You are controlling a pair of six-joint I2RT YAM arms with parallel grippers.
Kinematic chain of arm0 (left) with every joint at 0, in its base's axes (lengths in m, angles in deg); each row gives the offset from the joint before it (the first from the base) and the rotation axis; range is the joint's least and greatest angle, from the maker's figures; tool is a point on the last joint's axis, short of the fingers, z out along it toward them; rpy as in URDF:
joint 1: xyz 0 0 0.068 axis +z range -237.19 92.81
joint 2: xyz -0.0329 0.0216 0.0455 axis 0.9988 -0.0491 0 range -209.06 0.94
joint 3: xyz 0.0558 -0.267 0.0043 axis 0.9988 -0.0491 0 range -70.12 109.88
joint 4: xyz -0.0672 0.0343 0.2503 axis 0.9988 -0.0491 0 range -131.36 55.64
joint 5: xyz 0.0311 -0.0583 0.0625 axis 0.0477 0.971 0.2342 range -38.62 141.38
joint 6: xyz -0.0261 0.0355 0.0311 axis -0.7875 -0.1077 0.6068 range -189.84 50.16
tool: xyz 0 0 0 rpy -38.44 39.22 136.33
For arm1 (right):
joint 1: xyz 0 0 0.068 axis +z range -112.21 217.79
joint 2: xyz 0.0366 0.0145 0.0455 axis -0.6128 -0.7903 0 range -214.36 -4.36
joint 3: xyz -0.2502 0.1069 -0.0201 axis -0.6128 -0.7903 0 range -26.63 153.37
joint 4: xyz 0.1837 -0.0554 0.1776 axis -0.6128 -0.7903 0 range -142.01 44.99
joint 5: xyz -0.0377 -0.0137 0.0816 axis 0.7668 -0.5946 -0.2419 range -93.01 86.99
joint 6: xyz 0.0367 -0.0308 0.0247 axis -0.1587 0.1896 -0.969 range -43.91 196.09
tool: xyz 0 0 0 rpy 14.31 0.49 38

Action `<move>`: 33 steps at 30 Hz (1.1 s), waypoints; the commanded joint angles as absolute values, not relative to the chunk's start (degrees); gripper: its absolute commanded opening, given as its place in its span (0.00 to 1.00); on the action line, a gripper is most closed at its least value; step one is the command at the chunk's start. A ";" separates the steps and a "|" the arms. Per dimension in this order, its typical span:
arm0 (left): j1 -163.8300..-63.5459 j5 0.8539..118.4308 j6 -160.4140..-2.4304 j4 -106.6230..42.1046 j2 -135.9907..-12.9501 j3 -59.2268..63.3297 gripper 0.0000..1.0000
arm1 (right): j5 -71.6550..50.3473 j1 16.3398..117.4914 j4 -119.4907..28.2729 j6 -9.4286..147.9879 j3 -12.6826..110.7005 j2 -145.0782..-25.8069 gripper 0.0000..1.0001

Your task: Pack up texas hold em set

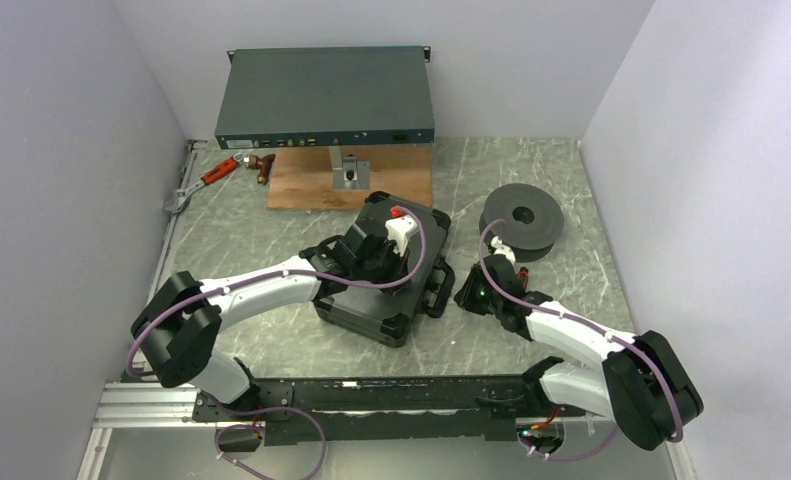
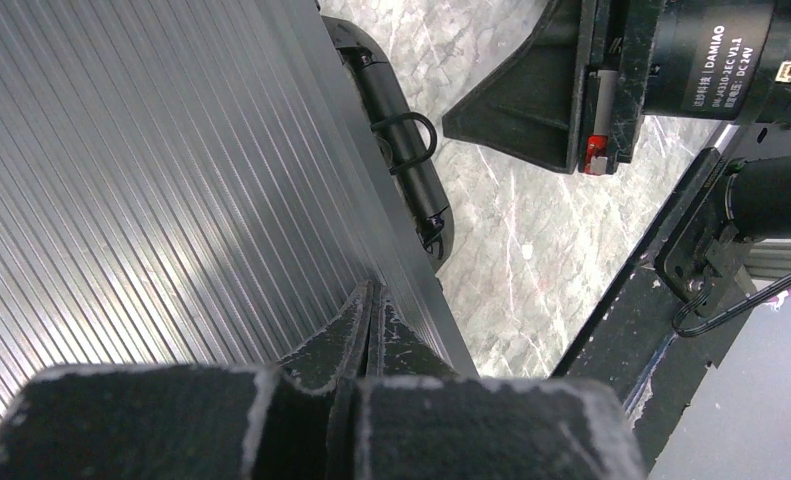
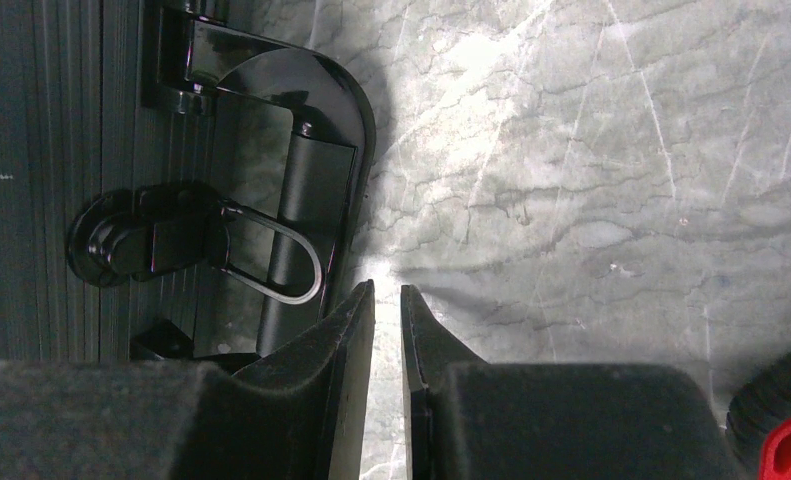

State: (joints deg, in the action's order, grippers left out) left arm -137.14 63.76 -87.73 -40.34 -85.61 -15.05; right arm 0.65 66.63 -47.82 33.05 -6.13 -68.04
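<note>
1. About 10 o'clock from table centre: red-handled tool, well apart from the work. Not part of the set.
2. Left gripper: jaws closed flat together, nothing between them. Tips rest on the ribbed lid near its handle-side edge, probably as a hold-down.
3. Black case: at table centre, lid down. No chip rolls or discs visible, so presumably inside; cannot confirm.
4. Handle: on the case's 3 o'clock side. Latch with its wire loop just beside it. Cannot tell whether the loop is caught.
5. Right gripper: only a narrow slit between the jaws, nothing in it. Over bare tabletop, just beside the handle at 3 o'clock of the case.
6. Step in hand, as judged: securing the latch.
   - Keep left pressure straight down at the lid edge so the seam stays shut.
   - Bring the right tips toward 9 o'clock onto the latch.
   - Push with a finger's flat instead of pinching.
   - Avoid snagging the wire loop or lifting the handle.
   - Watch for the case sliding toward 9 o'clock under the push.
7. Black reel: 2 o'clock from the case, near the right arm's cable. Keep the wrist off it.
</note>
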 commanded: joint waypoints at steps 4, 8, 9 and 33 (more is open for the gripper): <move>-138.34 66.05 -88.72 -45.76 -87.34 -18.95 0.00 | -0.84 66.05 -42.57 33.03 -4.30 -70.28 0.17; -138.31 65.99 -88.74 -45.45 -87.40 -19.38 0.00 | -0.90 65.60 -41.77 32.53 -3.98 -71.80 0.16; -138.31 65.90 -88.75 -45.48 -87.31 -19.47 0.00 | -1.17 65.54 -41.51 32.43 -3.81 -72.30 0.15; -138.38 66.42 -89.62 -43.15 -86.61 -21.76 0.00 | -6.82 65.00 -42.66 32.50 0.65 -72.63 0.09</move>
State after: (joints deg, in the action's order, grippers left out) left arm -137.16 64.05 -89.15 -35.03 -84.38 -18.52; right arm -5.34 65.19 -43.21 32.39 -1.85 -73.22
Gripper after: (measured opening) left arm 0.009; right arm 0.097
